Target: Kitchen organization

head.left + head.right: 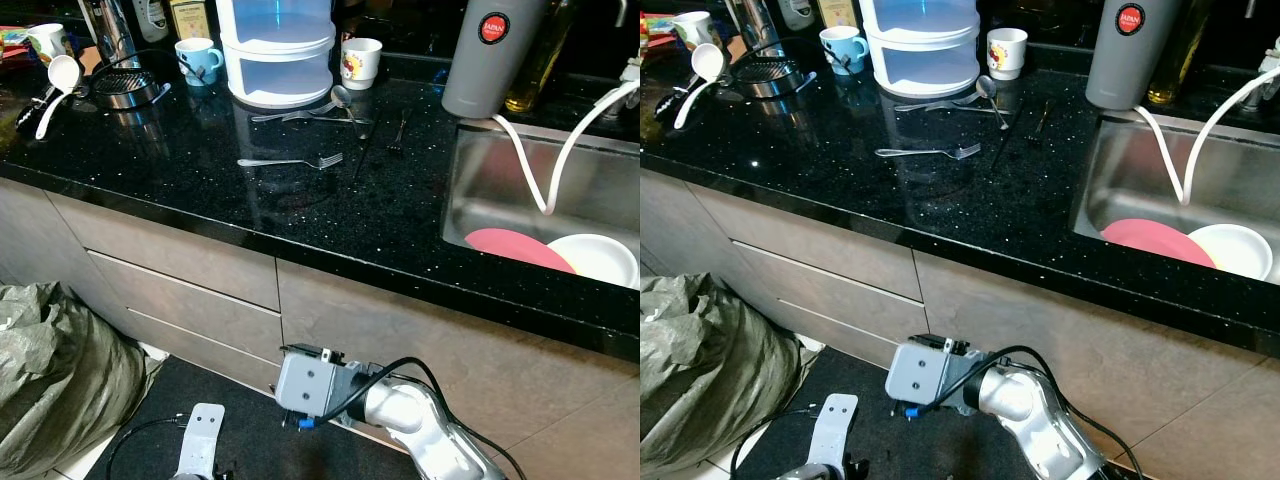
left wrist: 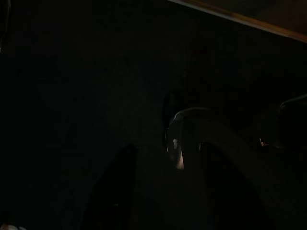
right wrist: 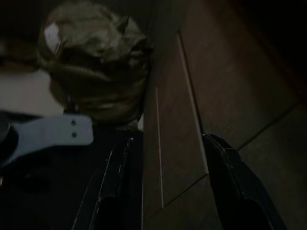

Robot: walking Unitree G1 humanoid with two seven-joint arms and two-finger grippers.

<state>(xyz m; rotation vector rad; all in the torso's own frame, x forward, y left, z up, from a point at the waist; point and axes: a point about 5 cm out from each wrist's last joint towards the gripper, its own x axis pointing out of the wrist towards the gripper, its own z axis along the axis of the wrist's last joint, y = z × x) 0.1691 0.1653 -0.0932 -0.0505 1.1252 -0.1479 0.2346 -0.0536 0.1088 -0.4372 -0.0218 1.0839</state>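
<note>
A black stone counter point(image 1: 200, 180) carries loose cutlery: one fork point(image 1: 292, 161) lying alone, and more forks with a spoon point(image 1: 320, 112) by a white stacked container point(image 1: 278, 50). A blue mug point(image 1: 197, 60) and a white printed mug point(image 1: 360, 62) stand at the back. Both arms hang low in front of the cabinet. The right arm's grey wrist block point(image 1: 310, 385) is near the floor, and my right gripper point(image 3: 168, 141) is open, with the cabinet front between its fingers. The left wrist view is very dark; my left gripper point(image 2: 168, 148) stands open as two dim silhouettes.
At the right, a steel sink point(image 1: 500, 190) holds a pink plate point(image 1: 515, 247) and a white bowl point(image 1: 598, 258), with a white hose point(image 1: 530, 165) dropping in. A grey flask point(image 1: 490, 55) stands by it. A white ladle point(image 1: 58, 80) and coffee machine point(image 1: 125, 88) sit far left. A green bag point(image 1: 50, 380) lies on the floor.
</note>
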